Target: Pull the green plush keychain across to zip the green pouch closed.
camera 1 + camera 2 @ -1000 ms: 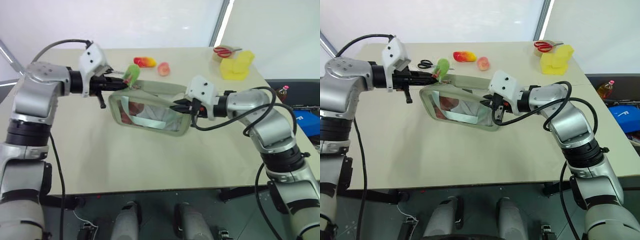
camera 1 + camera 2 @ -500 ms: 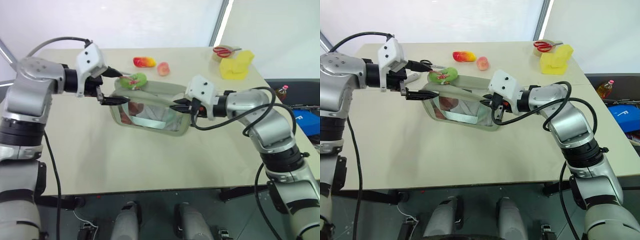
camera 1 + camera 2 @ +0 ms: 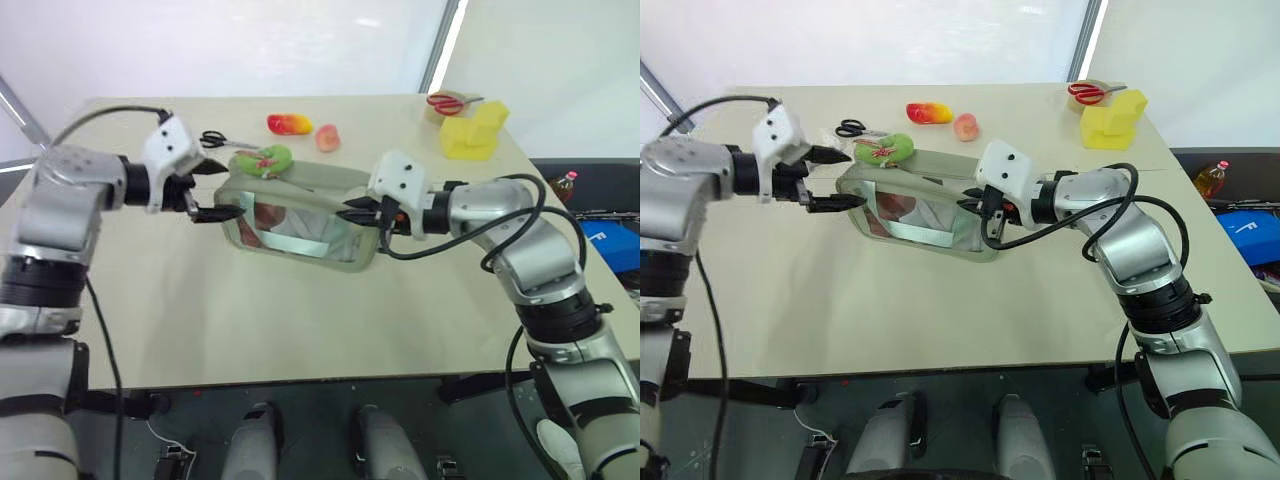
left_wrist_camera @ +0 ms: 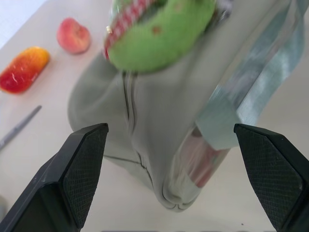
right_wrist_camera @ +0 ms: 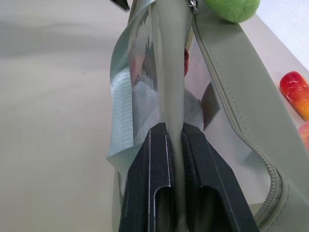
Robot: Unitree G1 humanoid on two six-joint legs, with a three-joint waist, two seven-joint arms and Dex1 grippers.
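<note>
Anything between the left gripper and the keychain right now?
Nothing visible. The left gripper is open just off the pouch's end, and the keychain lies on top of that end with a clear gap between. The right gripper is shut on the pouch's opposite edge.

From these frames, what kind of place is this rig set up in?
Probably a robot test or data-collection bay, not a home. A plain beige table stands against blank white panels and carries unrelated props: scissors, toy fruit, a yellow block and the green pouch.
</note>
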